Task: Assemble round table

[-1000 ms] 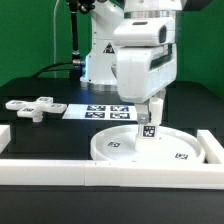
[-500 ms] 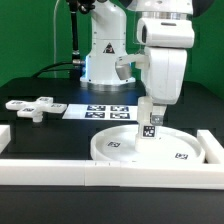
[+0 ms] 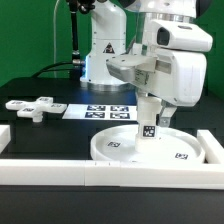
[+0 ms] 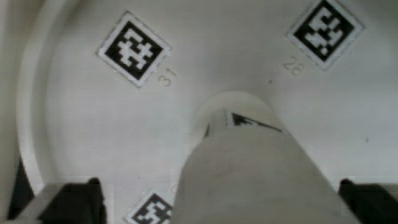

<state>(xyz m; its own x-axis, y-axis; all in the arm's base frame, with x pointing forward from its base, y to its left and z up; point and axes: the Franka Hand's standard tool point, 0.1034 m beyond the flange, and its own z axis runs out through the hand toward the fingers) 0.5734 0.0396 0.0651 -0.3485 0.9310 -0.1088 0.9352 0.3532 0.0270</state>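
The large rimmed round disc (image 3: pixel 118 150) lies flat at the front of the table. The short cylindrical post (image 3: pixel 148 128) stands upright near its middle, a tag facing the camera. My gripper (image 3: pixel 148 107) comes down over the post's top. In the wrist view the post (image 4: pixel 249 150) lies between my fingers (image 4: pixel 71 203). One finger is at the post's side, while a gap showing the disc (image 4: pixel 71 100) separates the other from it. The gripper (image 4: pixel 222 205) looks open around the post. The cross-shaped foot piece (image 3: pixel 33 106) lies apart at the exterior view's left.
The marker board (image 3: pixel 100 111) lies flat behind the disc. A straight white border rail (image 3: pixel 60 170) runs along the front, with another rail (image 3: pixel 212 148) at the exterior view's right. The arm's base (image 3: pixel 100 60) stands at the back.
The hand has turned about the upright post and its body has swung toward the exterior view's right. The post and disc stay in place.
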